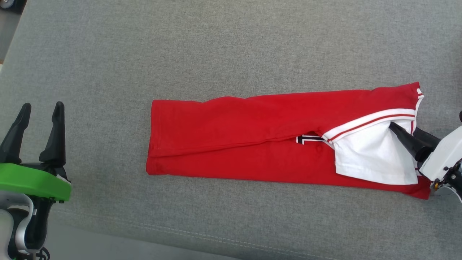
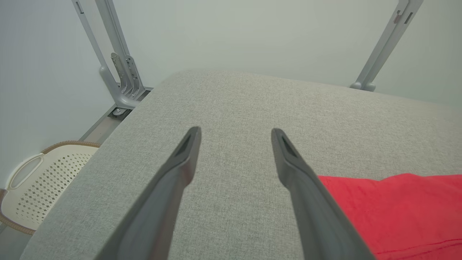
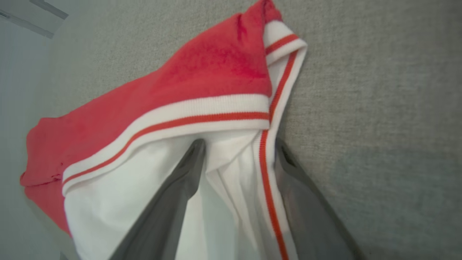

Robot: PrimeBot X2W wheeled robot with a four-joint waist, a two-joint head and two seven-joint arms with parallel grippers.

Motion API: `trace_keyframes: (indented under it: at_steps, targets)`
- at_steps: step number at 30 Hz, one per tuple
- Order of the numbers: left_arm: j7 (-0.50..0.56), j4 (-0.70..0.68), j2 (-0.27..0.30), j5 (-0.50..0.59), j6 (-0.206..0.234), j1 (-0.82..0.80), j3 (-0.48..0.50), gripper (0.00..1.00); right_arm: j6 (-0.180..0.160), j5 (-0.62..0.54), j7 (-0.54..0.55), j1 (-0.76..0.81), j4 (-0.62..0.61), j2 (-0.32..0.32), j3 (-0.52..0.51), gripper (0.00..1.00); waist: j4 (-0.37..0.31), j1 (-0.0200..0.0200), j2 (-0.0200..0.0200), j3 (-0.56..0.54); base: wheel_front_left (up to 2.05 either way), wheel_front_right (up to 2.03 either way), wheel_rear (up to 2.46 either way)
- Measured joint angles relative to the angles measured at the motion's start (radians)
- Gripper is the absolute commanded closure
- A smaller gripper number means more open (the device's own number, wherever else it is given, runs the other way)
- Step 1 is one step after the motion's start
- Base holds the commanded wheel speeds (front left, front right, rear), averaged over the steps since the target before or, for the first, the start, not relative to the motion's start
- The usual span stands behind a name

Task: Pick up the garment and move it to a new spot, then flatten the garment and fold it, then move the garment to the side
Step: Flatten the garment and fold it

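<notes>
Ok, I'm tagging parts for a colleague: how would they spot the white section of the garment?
On the grey cushion lies a long folded red garment. At its end by the right gripper sits the white section, edged by a white band with a red stripe; the rest is mostly red.

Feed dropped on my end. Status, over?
Left gripper open, left of garment. Right gripper open, straddling its white end. Garment folded lengthwise on grey cushion. Nothing in the way.

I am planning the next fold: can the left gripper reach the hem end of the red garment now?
Probably yes. The left gripper stands open, and just bare grey cushion lies between it and the hem end of the garment.
</notes>
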Motion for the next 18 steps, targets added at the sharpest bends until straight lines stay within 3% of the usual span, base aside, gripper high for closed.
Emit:
trace_keyframes:
  at_steps: [1,7,16,18]
  targets:
    - [-0.005,0.000,-0.005,-0.001,0.000,0.000,0.001,0.00,0.009,0.020,0.011,-0.005,0.004,0.003,-0.001,1.00,0.000,0.0000,0.0000,0.000,0.00,0.00,0.00]
    - [-0.019,0.005,-0.018,-0.005,0.002,0.016,0.018,0.00,0.033,0.115,0.059,-0.017,0.012,0.013,-0.045,1.00,-0.011,0.0000,0.0000,0.002,0.00,0.00,0.00]
    - [-0.052,0.012,-0.019,-0.006,0.005,0.042,0.053,0.00,0.022,0.275,0.077,-0.013,-0.002,-0.138,-0.267,1.00,-0.051,0.0000,0.0000,-0.006,0.00,0.00,0.00]
    - [-0.052,0.011,-0.019,-0.006,0.005,0.050,0.055,0.00,0.038,0.296,0.094,-0.014,-0.051,-0.156,-0.281,1.00,-0.060,0.0000,0.0000,-0.009,0.00,0.00,0.00]
